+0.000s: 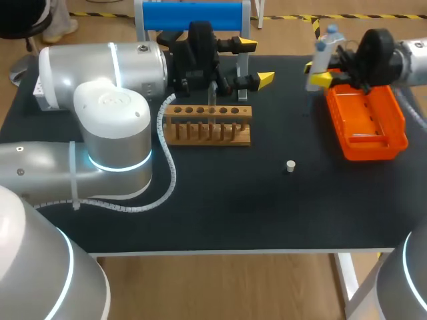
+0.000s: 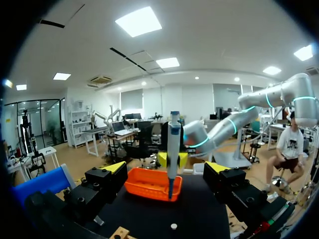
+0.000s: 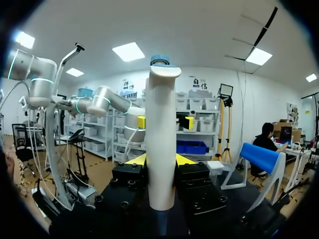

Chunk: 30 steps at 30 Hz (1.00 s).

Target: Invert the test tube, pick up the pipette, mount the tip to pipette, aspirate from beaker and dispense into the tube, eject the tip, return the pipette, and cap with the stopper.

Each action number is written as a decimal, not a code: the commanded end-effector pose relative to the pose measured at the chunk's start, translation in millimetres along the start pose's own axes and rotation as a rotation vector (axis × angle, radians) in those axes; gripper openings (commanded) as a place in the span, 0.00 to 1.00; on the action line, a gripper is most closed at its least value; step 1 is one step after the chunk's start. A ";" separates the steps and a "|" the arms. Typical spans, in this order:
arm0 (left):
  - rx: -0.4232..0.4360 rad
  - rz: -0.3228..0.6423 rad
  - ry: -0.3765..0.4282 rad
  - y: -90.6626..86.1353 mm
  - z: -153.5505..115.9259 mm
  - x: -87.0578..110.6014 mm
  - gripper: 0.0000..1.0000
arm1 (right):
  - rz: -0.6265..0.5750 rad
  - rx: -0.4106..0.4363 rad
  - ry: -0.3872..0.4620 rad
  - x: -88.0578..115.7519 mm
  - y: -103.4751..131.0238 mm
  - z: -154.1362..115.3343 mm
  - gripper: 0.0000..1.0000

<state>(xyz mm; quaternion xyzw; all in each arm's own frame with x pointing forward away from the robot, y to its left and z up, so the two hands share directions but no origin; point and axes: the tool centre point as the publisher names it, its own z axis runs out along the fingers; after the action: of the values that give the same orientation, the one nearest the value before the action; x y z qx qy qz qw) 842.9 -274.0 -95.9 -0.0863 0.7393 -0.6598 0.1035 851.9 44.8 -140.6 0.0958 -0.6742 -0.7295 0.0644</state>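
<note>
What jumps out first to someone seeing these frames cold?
The right gripper is shut on the white pipette, holding it upright at the far end of the orange tray. The left gripper is open just behind the wooden tube rack. A small white stopper lies alone on the black table.

- Left arm (image 1: 110, 133): rounded silver-white shells, a glowing cyan ring round the joint, small dark screws.
- White ribbed cable (image 1: 167, 167): curls from the joint's 2 o'clock round to 6 o'clock.
- Left gripper (image 1: 257, 61): black blocks, yellow wedge tips.
- Right arm (image 1: 410, 57), at 2 o'clock: silver with a black wrist.
- Right gripper (image 3: 160, 160): black blocks with screw holes, yellow tips.
</note>
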 end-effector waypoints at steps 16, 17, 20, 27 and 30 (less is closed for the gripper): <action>0.002 0.000 -0.003 0.4 0.8 0.5 1.00 | -0.018 0.019 -0.008 3.8 -0.7 78.4 0.00; 0.002 0.000 -0.003 0.4 0.8 0.5 1.00 | -0.018 0.018 -0.009 3.5 -1.4 80.8 0.00; 0.002 0.000 -0.003 0.4 0.8 0.5 1.00 | -0.013 0.026 -0.014 2.4 -4.2 87.6 0.00; 0.002 0.000 -0.003 0.4 0.8 0.5 1.00 | -0.016 0.032 -0.028 -3.0 -6.0 97.8 0.00; 0.002 0.000 -0.003 0.4 0.8 0.5 1.00 | -0.012 0.023 -0.031 -5.0 -6.4 101.9 0.00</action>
<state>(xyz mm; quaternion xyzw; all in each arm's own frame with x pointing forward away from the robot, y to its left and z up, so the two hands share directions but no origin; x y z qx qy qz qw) 842.9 -274.0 -95.9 -0.0863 0.7393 -0.6598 0.1035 832.6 140.7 -138.0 0.0895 -0.6835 -0.7228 0.0500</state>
